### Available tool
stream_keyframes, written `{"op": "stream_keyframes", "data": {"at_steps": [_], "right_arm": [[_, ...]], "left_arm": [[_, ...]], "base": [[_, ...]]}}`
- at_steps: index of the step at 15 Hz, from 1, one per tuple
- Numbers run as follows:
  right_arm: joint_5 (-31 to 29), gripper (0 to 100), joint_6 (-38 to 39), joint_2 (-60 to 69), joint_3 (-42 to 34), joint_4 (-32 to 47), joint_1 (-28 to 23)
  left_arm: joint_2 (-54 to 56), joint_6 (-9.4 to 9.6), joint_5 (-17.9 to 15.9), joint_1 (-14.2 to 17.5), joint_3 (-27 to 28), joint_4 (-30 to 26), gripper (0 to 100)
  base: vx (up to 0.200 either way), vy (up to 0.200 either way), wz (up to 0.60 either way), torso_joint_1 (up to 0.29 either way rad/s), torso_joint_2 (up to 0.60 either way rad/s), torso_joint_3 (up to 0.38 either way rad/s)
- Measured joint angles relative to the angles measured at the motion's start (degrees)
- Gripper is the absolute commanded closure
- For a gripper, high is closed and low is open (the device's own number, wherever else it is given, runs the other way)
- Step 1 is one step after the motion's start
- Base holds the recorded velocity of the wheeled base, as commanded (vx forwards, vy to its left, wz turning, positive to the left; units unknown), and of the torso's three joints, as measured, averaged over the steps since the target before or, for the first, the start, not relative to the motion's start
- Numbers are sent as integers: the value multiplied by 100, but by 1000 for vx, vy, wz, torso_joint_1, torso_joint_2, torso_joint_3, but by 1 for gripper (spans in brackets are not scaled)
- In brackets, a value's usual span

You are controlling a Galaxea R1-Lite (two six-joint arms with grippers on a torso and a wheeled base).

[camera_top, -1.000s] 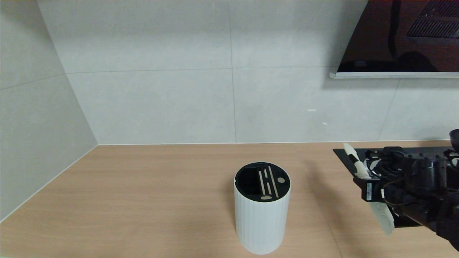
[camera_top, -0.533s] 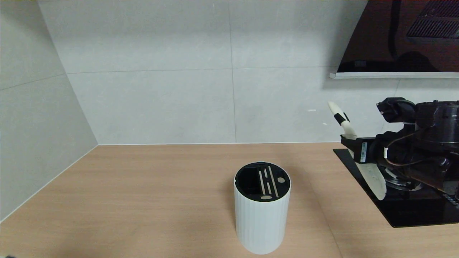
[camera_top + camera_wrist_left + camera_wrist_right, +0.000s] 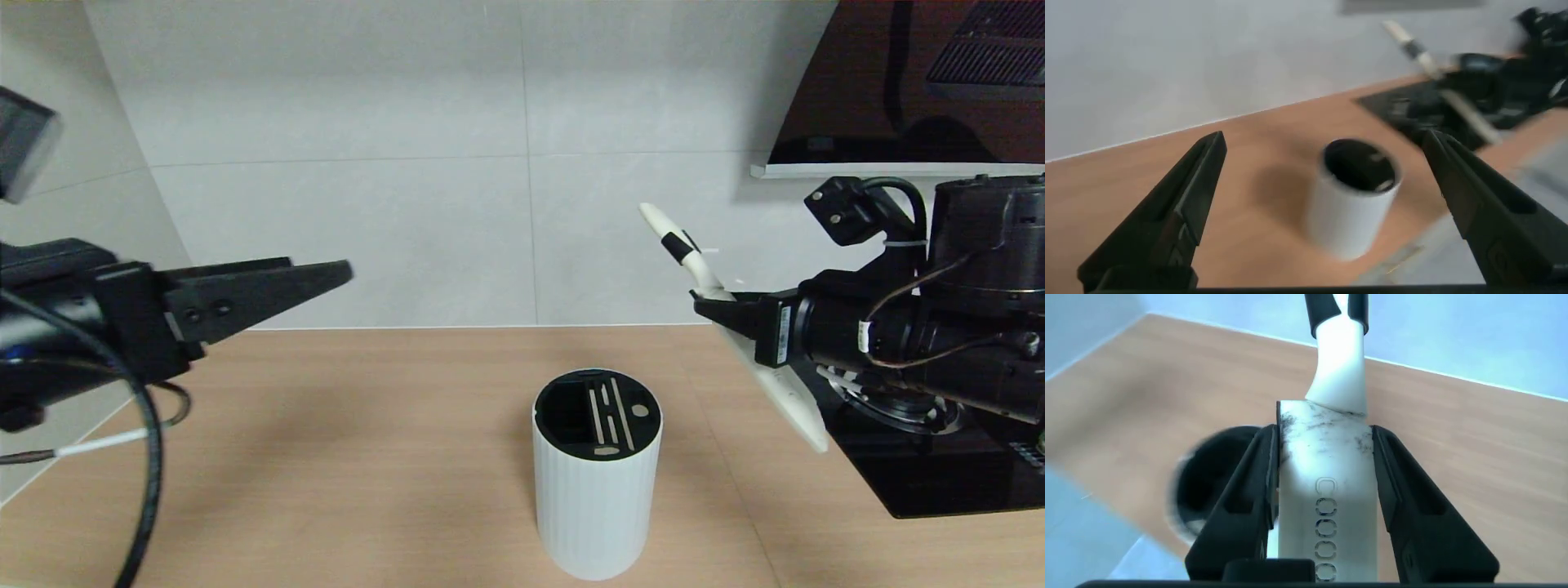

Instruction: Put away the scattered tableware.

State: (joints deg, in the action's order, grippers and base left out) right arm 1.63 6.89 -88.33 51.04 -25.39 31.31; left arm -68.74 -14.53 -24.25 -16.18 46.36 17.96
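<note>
- Light wooden surface (image 3: 367, 457) under a grey tiled wall (image 3: 408, 204); the right arm partly hides the black cooktop (image 3: 939, 482).
- Right claw (image 3: 722, 310) clamps the white black-banded utensil (image 3: 792, 396) aloft, right of the white ribbed cylindrical holder (image 3: 597, 490).
- Left claw (image 3: 322, 273) gapes wide, empty.

The holder (image 3: 596, 498), at six o'clock on the counter (image 3: 367, 457), is white with fine vertical ribs, and its top is black with pale slots. The knife (image 3: 785, 394), at two o'clock from the holder, is off-white apart from one black band round the handle and dark smudges on the blade; the right gripper (image 3: 718, 314) and the left gripper (image 3: 326, 276) at nine o'clock are both black. The counter is light tan wood grain, the wall (image 3: 367, 229) pale grey tile with thin lines, the cooktop (image 3: 939, 490) at four o'clock glossy black, and the hood (image 3: 898, 82) at one o'clock dark and glossy with a white lower strip.
</note>
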Motion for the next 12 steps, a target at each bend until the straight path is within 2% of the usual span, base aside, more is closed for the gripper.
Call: {"op": "stream_keyframes", "data": {"at_steps": [1,3,5,6,7,11,12], "right_arm": [[-35,100,4,-72,26,-4,130],[-483,100,46,-296,-102,-132,411],[-803,100,46,-483,-151,-605,638],[-916,100,48,-550,-160,-718,786],[-973,100,77,-596,-171,-736,937],[-1173,100,299,-817,-168,-783,1456],[-1320,100,323,-916,-151,-958,1519]], "left_arm": [[-322,-407,-20,-184,0,279,0],[-903,-1469,-46,-503,-9,1003,0],[-1386,-2330,-60,-758,5,1713,0],[-1609,-2647,-66,-885,13,2030,0],[-1788,-2781,-73,-1001,16,2132,0],[-2199,-2921,-63,-1287,-2,2176,0],[-2277,-3049,-68,-1340,5,2197,0]], "base": [[0,0,0,0,0,0],[0,0,0,0,0,0],[0,0,0,0,0,0],[0,0,0,0,0,0],[0,0,0,0,0,0],[0,0,0,0,0,0],[0,0,0,0,0,0]]}}
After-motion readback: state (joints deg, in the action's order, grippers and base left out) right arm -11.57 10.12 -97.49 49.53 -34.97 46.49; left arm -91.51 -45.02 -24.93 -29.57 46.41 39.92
